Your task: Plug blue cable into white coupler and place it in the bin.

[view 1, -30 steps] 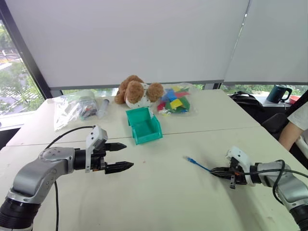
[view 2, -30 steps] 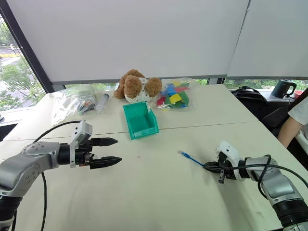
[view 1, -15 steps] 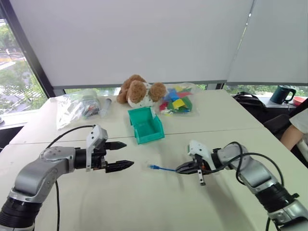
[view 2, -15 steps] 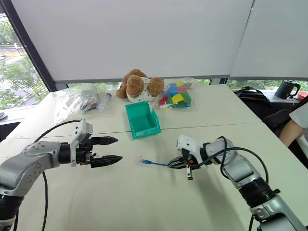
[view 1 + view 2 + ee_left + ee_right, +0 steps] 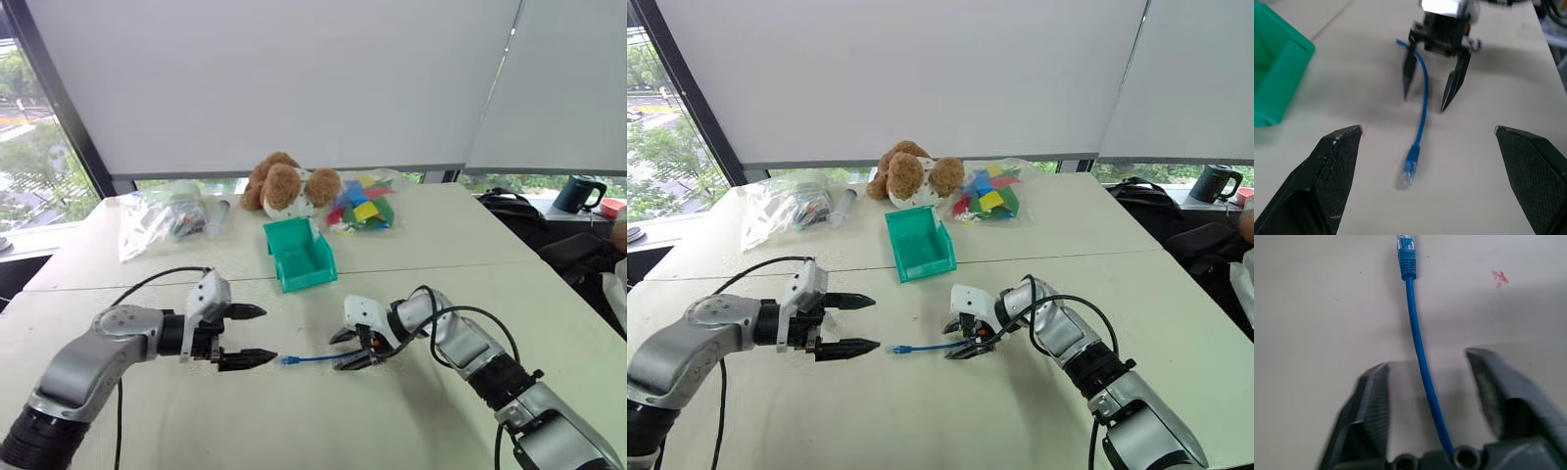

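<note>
Head cam: I see blue cable (image 5: 307, 359) flat on table (image 5: 323, 421) between grippers, teal bin (image 5: 299, 256) further back.

Left wrist: left gripper (image 5: 1432, 183) jaws wide, empty (plug just ahead).

Right wrist: right gripper (image 5: 1436, 394) jaws apart, cable running between, not pinched.

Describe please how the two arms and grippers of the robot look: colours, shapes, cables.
Both arms have rounded silver-grey shells with black joint sections, and a loose black cable runs along each. Each ends in a white plastic housing. The left gripper and the right gripper each carry two black, tapering, pointed fingers; the left fingers have a finely textured surface.
</note>
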Robot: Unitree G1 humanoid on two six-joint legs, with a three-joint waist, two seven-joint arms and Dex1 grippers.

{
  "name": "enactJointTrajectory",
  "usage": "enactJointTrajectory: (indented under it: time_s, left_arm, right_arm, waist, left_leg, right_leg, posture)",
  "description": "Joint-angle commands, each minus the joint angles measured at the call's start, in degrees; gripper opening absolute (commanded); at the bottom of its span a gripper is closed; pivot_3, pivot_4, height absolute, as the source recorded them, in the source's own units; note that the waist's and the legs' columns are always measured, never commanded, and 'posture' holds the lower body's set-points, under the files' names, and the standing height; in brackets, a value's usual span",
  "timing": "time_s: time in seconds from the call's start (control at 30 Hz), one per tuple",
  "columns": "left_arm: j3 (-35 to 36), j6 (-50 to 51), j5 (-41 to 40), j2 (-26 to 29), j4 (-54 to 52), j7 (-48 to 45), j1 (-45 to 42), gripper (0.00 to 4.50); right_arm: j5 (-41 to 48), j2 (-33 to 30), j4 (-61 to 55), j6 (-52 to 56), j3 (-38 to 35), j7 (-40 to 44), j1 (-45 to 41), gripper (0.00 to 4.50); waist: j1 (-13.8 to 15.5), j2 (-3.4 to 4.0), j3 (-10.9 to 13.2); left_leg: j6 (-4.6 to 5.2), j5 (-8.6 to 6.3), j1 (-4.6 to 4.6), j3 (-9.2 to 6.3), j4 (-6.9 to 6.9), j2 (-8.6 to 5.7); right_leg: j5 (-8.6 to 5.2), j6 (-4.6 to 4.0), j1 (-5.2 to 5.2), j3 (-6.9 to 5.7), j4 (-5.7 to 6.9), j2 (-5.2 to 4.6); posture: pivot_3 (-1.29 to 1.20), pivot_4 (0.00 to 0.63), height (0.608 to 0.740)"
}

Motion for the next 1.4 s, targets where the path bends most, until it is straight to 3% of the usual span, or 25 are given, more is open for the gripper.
enactJointTrajectory:
  time_s: [0.03, 0.3, 0.57, 0.67, 0.9, 1.07, 1.23, 1.4]
  left_arm:
    - [-4.5, -6.4, 4.7, -1.8, 5.7, -4.3, -2.7, 4.50]
    - [-12.5, -18.4, 14.1, -9.1, 23.8, -9.4, -8.3, 4.50]
    - [-14.0, -27.5, 19.4, -13.2, 36.7, -11.7, -11.6, 4.50]
    - [-14.0, -30.2, 20.6, -13.3, 38.7, -12.0, -11.7, 3.63]
    - [-13.6, -33.0, 21.7, -11.5, 38.7, -13.2, -10.3, 0.07]
    - [-11.1, -31.3, 19.3, -12.4, 34.7, -11.7, -10.4, 0.02]
    - [-7.0, -27.8, 16.0, -16.5, 29.6, -6.2, -13.9, 0.02]
    - [-5.2, -26.2, 15.1, -19.2, 26.5, -2.2, -15.8, 0.02]
  right_arm:
    - [2.7, -2.9, -9.7, 4.3, -4.1, 0.4, 2.5, 3.95]
    - [7.0, -7.9, -26.8, 17.2, -11.4, -4.2, 11.3, 3.95]
    - [9.3, -8.9, -34.9, 24.6, -14.9, -10.1, 15.6, 3.95]
    - [10.3, -9.2, -37.2, 26.4, -15.8, -11.7, 16.8, 3.99]
    - [12.4, -9.8, -39.7, 28.4, -17.1, -14.4, 17.9, 3.99]
    - [21.2, -5.5, -42.1, 36.9, -22.9, -17.9, 19.7, 3.99]
    - [35.2, 5.3, -44.0, 56.6, -32.4, -26.3, 21.2, 3.99]
    - [41.7, 14.9, -42.5, 69.0, -39.6, -35.5, 18.8, 3.99]
  waist:
    - [0.3, 0.01, 0.0]
    - [0.2, 0.00, 0.0]
    - [0.2, 0.00, 0.0]
    - [0.2, -0.01, 0.0]
    - [-0.2, -0.01, 0.0]
    - [-0.1, -0.01, 0.0]
    - [0.3, -0.01, 0.0]
    - [0.0, 0.00, 0.0]
  left_leg:
    - [0.00, 0.00, -0.02, 0.00, 0.00, -0.01]
    - [0.01, -0.01, -0.04, 0.01, 0.07, -0.02]
    - [0.04, -0.02, -0.04, -0.01, 0.07, 0.00]
    - [0.04, -0.02, -0.04, -0.01, 0.10, -0.01]
    - [0.15, -0.09, 0.00, 0.00, 0.07, 0.01]
    - [0.16, -0.09, -0.01, -0.02, 0.06, 0.03]
    - [0.16, -0.09, -0.07, -0.05, 0.11, 0.03]
    - [0.15, -0.09, -0.12, -0.06, 0.13, -0.02]
  right_leg:
    - [0.00, 0.00, 0.00, -0.01, 0.00, 0.00]
    - [0.00, 0.00, 0.00, -0.01, 0.00, 0.01]
    - [0.01, 0.00, 0.00, -0.02, 0.00, 0.04]
    - [0.01, 0.00, 0.01, -0.01, 0.00, 0.03]
    - [0.01, 0.02, 0.02, 0.00, 0.00, 0.06]
    - [0.01, 0.02, 0.02, -0.01, 0.00, 0.08]
    - [0.02, 0.03, 0.02, -0.02, 0.01, 0.05]
    - [0.08, 0.13, 0.01, -0.02, 0.00, -0.01]
  posture:
    - [0.00, 0.150, 0.740]
    - [0.00, 0.150, 0.740]
    - [0.00, 0.150, 0.740]
    - [0.00, 0.150, 0.740]
    - [0.00, 0.150, 0.740]
    - [0.00, 0.150, 0.740]
    - [0.00, 0.150, 0.740]
    - [0.00, 0.150, 0.740]
